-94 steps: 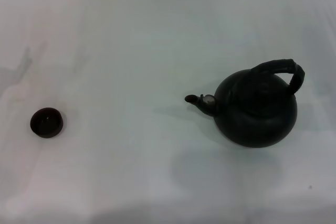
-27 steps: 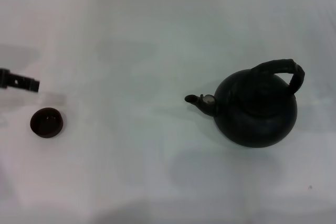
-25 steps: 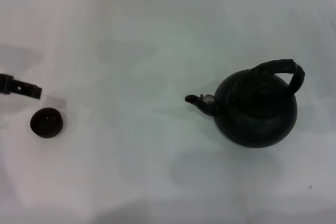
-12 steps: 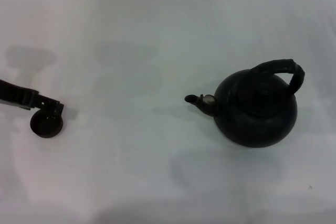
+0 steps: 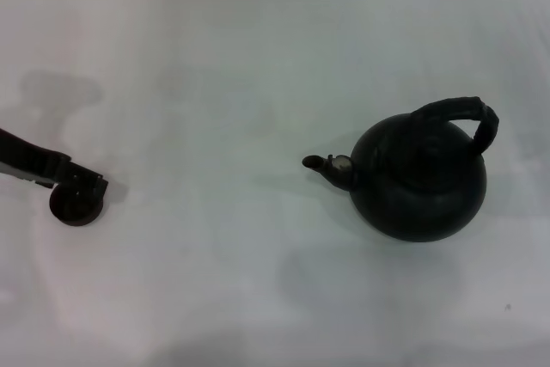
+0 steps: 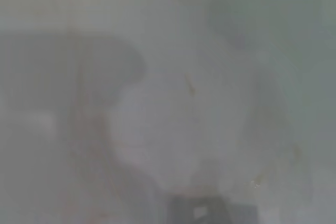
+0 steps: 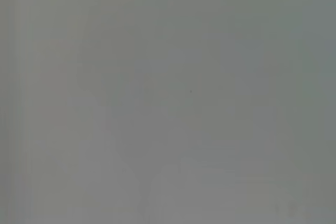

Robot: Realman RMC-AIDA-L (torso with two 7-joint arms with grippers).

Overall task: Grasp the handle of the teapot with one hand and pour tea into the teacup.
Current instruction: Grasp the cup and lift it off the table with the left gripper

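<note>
Near the left edge of the white tabletop (image 5: 258, 58) the left gripper (image 5: 86, 185), a dark arm end coming in from that edge, sits over the far rim of the tiny round dark brown teacup (image 5: 76, 204) and partly covers it. From the head view one cannot tell if its fingers are apart or together, nor if they touch the cup; the left wrist view gives only a pale haze. The cup stands upright, about midway between the far and near edges.

Well apart from it, toward the right edge, stands the large round matte black teapot (image 5: 419, 180). Its short spout (image 5: 325, 165) points toward the left edge, at the cup, and the thick dark arched handle (image 5: 460, 113) with the ridged wrapping rises over its top, free of any grip. The right gripper is not seen in any view, and the right wrist view shows only grey.

The task seems to be at its beginning: the handle is not yet grasped and nothing is poured. The left arm appears to attend to the cup, perhaps to steady or reposition it. The next move calls for the left gripper to lower to the cup and close on it, and later for an arm to reach the handle from above, close around the arch, lift, and carry the pot across the long gap so that the spout comes over the small cup before tilting.
</note>
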